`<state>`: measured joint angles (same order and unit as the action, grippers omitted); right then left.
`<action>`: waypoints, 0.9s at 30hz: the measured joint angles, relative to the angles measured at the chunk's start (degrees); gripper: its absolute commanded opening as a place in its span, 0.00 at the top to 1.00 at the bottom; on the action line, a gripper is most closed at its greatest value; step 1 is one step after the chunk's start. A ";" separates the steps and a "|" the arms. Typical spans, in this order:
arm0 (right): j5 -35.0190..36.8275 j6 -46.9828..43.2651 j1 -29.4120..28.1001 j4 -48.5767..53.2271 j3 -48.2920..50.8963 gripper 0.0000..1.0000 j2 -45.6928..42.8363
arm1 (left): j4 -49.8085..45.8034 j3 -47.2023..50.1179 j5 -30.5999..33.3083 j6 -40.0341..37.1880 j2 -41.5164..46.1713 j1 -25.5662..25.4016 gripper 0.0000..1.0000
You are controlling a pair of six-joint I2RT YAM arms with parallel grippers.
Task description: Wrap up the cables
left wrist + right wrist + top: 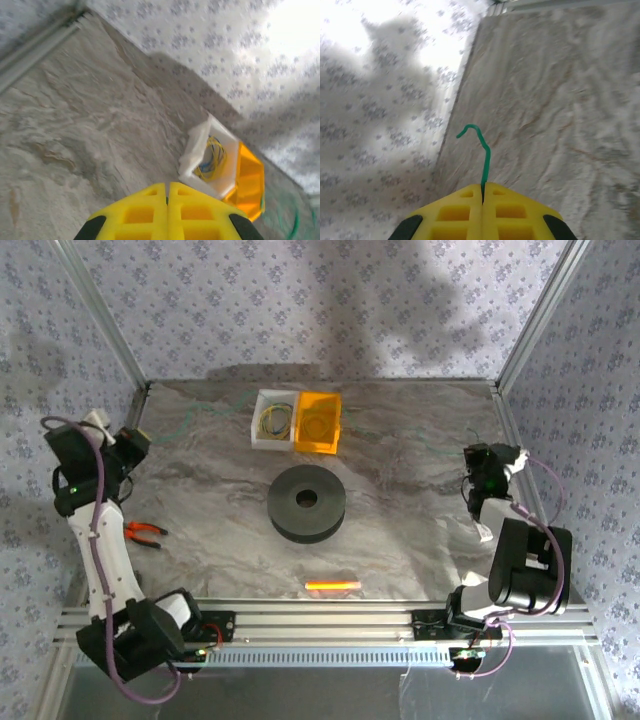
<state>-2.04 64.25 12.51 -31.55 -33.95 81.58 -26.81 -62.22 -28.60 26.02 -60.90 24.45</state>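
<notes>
Item: marbled table [420, 530] inside a walled cell, two arms at the near edge. Green cable [484, 152]: very thin and kinked, its hooked end standing up out of the right gripper [482, 187], whose yellow fingers [515, 210] are clamped on it near the right wall; in the top view a faint stretch of green cable [213, 406] lies along the far left of the table, running toward the left gripper [135, 443]. Left gripper [167, 186]: yellow fingers [140, 212] pressed together, raised over the table's left side; whether they pinch the cable I cannot tell. Black spool [307, 502]: lying flat at table centre, apart from both grippers. White bin [275, 418] holding yellow wire loops [212, 160], touching an orange bin [318, 422] on its right, both just beyond the spool. Orange-handled pliers [145, 531]: on the table near the left arm. Orange bar [332, 585]: near edge, centre
</notes>
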 measured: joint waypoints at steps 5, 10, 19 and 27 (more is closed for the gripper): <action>-0.07 -3.32 -4.07 1.77 -1.51 0.92 3.26 | -0.13 0.00 3.74 0.00 0.48 -6.43 1.00; -0.20 -7.41 -8.70 6.45 -3.02 0.67 3.80 | -0.24 0.00 6.16 0.20 2.89 -8.44 1.00; -4.20 -19.96 -13.46 18.60 -11.06 0.23 -1.99 | -0.48 -0.37 9.40 0.94 5.05 -9.25 1.00; -20.22 -39.39 -21.14 31.82 -25.70 0.12 -3.32 | -0.55 -0.37 12.83 1.64 6.82 -9.27 1.00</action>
<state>-22.26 24.86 -8.62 0.27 -59.66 78.26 -27.35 -62.59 -15.77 27.66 -54.08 15.18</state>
